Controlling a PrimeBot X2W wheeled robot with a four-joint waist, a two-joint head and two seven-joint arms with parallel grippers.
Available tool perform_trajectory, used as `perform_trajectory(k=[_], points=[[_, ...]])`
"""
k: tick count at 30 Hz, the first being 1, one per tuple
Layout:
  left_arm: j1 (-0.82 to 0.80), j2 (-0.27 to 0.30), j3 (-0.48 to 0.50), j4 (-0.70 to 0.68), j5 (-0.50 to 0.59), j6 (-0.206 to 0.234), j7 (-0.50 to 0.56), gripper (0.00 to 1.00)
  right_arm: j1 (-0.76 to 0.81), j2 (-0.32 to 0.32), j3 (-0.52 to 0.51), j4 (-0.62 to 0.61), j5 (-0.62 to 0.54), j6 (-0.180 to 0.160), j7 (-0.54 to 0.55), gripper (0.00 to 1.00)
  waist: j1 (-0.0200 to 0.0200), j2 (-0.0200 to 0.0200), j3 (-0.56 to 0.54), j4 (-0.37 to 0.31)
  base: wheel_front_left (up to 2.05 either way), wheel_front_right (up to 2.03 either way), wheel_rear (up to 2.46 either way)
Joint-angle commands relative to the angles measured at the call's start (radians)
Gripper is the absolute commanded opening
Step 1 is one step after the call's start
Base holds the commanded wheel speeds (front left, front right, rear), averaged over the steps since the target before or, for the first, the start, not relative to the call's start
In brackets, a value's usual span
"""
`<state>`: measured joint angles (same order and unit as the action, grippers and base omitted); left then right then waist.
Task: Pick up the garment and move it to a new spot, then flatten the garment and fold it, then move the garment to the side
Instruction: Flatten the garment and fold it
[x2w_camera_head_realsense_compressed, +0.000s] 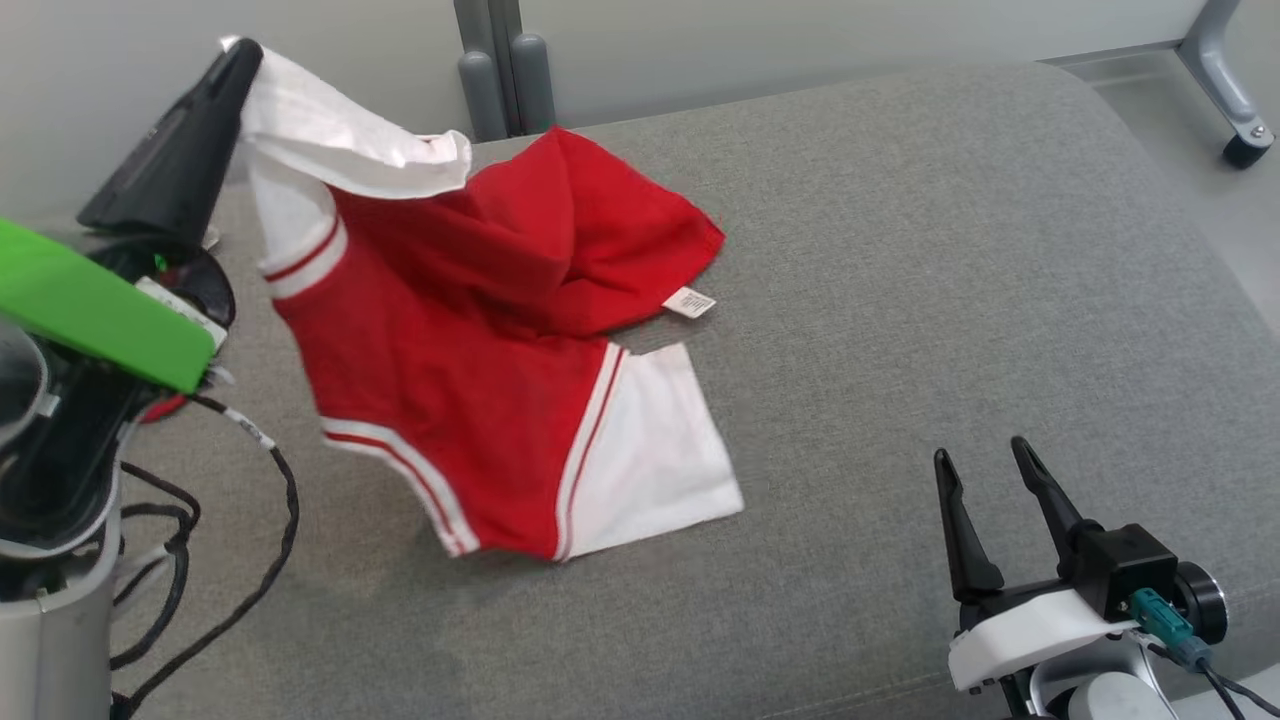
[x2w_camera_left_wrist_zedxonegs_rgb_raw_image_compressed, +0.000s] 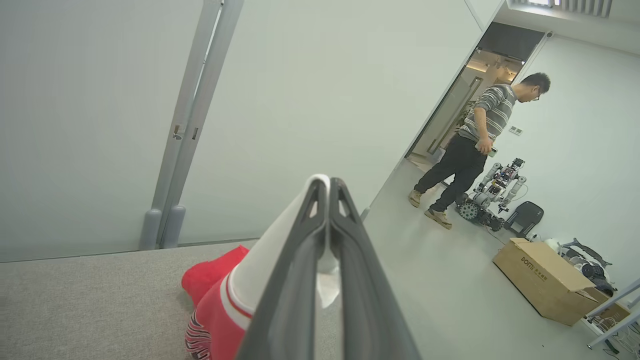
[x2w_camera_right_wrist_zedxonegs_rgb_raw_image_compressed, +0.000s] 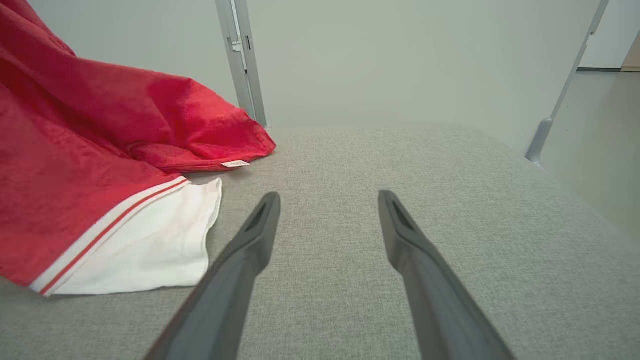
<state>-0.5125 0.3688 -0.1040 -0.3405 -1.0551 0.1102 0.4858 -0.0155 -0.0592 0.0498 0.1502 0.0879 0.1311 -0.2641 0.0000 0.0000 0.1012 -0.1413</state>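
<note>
The garment (x2w_camera_head_realsense_compressed: 450, 380) is red with white sleeves and red-striped trim, lying crumpled on the grey padded table (x2w_camera_head_realsense_compressed: 900, 300). My left gripper (x2w_camera_head_realsense_compressed: 240, 55) is shut on one white sleeve and holds that end raised at the far left, so the cloth drapes down to the table. In the left wrist view the white sleeve (x2w_camera_left_wrist_zedxonegs_rgb_raw_image_compressed: 280, 250) is pinched between the closed fingers (x2w_camera_left_wrist_zedxonegs_rgb_raw_image_compressed: 327, 185). My right gripper (x2w_camera_head_realsense_compressed: 985, 458) stands open over bare table at the near right, apart from the garment (x2w_camera_right_wrist_zedxonegs_rgb_raw_image_compressed: 85, 190), whose other white sleeve (x2w_camera_right_wrist_zedxonegs_rgb_raw_image_compressed: 150, 255) lies flat to its left (x2w_camera_right_wrist_zedxonegs_rgb_raw_image_compressed: 327, 197).
Black cables (x2w_camera_head_realsense_compressed: 250, 520) trail along the table's left side near my left arm. Beyond the far edge stand a wall and a grey post (x2w_camera_head_realsense_compressed: 500, 70). A person (x2w_camera_left_wrist_zedxonegs_rgb_raw_image_compressed: 475, 145), a small robot (x2w_camera_left_wrist_zedxonegs_rgb_raw_image_compressed: 492, 192) and a cardboard box (x2w_camera_left_wrist_zedxonegs_rgb_raw_image_compressed: 545, 280) are on the floor further off.
</note>
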Motion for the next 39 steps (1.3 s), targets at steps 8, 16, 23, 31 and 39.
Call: perform_trajectory(k=[8, 16, 23, 31, 39], points=[[-0.180, -0.013, -0.057, 0.067, -0.008, 0.008, 0.068, 0.00, -0.016, 0.004, 0.002, 0.006, 0.014, -0.001, -0.001, 1.00, 0.0000, 0.0000, 0.016, -0.036, 0.00, 0.00, 0.00], [-0.334, -0.108, -0.142, 0.163, -0.013, 0.004, 0.082, 0.00, -0.033, 0.007, 0.008, 0.009, 0.020, -0.001, -0.001, 1.00, 0.0000, 0.0000, 0.030, -0.089, 0.00, 0.00, 0.00], [-0.388, -0.181, -0.203, 0.238, -0.011, 0.006, 0.080, 0.00, -0.031, 0.008, 0.011, 0.011, 0.053, -0.001, -0.001, 1.00, 0.0000, 0.0000, 0.038, -0.159, 0.00, 0.00, 0.00], [-0.252, -0.271, -0.270, 0.313, -0.031, 0.008, 0.011, 0.00, -0.020, 0.008, 0.018, 0.010, 0.078, -0.001, -0.001, 1.00, 0.0000, 0.0000, 0.063, -0.206, 0.00, 0.00, 0.00], [-0.107, -0.317, -0.510, 0.486, -0.076, 0.001, -0.171, 0.00, -0.059, 0.008, 0.042, 0.013, 0.077, -0.001, -0.001, 1.00, 0.0000, 0.0000, 0.099, -0.217, 0.00, 0.00, 0.00]])
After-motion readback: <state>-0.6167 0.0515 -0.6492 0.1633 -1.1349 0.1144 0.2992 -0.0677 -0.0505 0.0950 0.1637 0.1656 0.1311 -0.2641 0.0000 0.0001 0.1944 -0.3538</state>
